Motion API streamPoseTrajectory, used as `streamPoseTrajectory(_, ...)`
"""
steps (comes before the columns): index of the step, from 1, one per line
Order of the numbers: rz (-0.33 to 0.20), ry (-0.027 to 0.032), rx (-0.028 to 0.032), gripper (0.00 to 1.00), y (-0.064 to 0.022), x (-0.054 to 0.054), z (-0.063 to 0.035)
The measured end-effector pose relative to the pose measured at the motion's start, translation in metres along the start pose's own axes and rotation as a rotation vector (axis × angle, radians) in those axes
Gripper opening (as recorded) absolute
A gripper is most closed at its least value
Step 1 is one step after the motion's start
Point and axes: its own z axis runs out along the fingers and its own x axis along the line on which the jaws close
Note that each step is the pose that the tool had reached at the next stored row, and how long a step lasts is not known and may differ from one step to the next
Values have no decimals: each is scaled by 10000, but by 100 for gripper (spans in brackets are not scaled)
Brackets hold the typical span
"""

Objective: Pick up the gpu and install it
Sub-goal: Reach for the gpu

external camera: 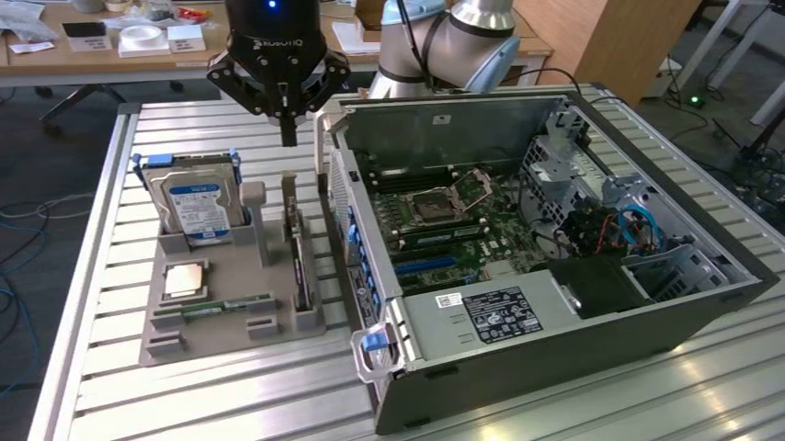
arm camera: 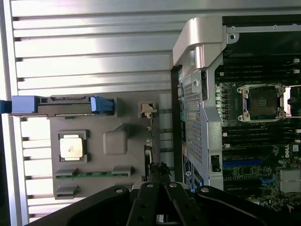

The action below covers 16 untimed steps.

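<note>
Closest to the exterior camera: open computer case [external camera: 552, 340], motherboard [external camera: 454, 220] exposed, resting on the slatted surface [external camera: 123, 395]. Just beside it, on the exterior view's left, you have the grey holder [external camera: 221, 344]. The gpu [external camera: 298, 262] stands on edge in that holder, in the slot nearest the case, not yet lifted. Your jaws are closed on nothing and hang above the gpu's far end, apart from it. Same holder also carries the hard drive [external camera: 197, 207] upright at the back, the processor [external camera: 184, 278] lying flat, and the memory stick [external camera: 231, 303] in front of the processor.
</note>
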Motion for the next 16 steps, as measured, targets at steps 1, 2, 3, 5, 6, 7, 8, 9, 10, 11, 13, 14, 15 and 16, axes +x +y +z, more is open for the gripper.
streamPoseTrajectory(1, 0, 0, 0, 11, 0, 0, 0)
streamPoseTrajectory(2, 1, 0, 0, 11, 0, 0, 0)
streamPoseTrajectory(3, 0, 0, 0, 11, 0, 0, 0)
streamPoseTrajectory(5, 0, 0, 0, 11, 0, 0, 0)
streamPoseTrajectory(6, 0, 0, 0, 11, 0, 0, 0)
streamPoseTrajectory(7, 1, 0, 0, 11, 0, 0, 0)
streamPoseTrajectory(8, 0, 1, 1, 11, 0, 0, 0)
streamPoseTrajectory(9, 0, 0, 0, 11, 0, 0, 0)
streamPoseTrajectory(10, 1, -1, 0, 11, -2, 1, 0)
streamPoseTrajectory(11, 0, 0, 0, 11, -8, 1, 0)
streamPoseTrajectory(13, 0, 0, -1, 11, -32, 2, -1)
streamPoseTrajectory(14, 1, 0, -1, 11, -51, 2, -2)
streamPoseTrajectory(15, 1, 0, -1, 11, -73, 1, -3)
streamPoseTrajectory(16, 1, 0, -1, 11, -99, -1, -4)
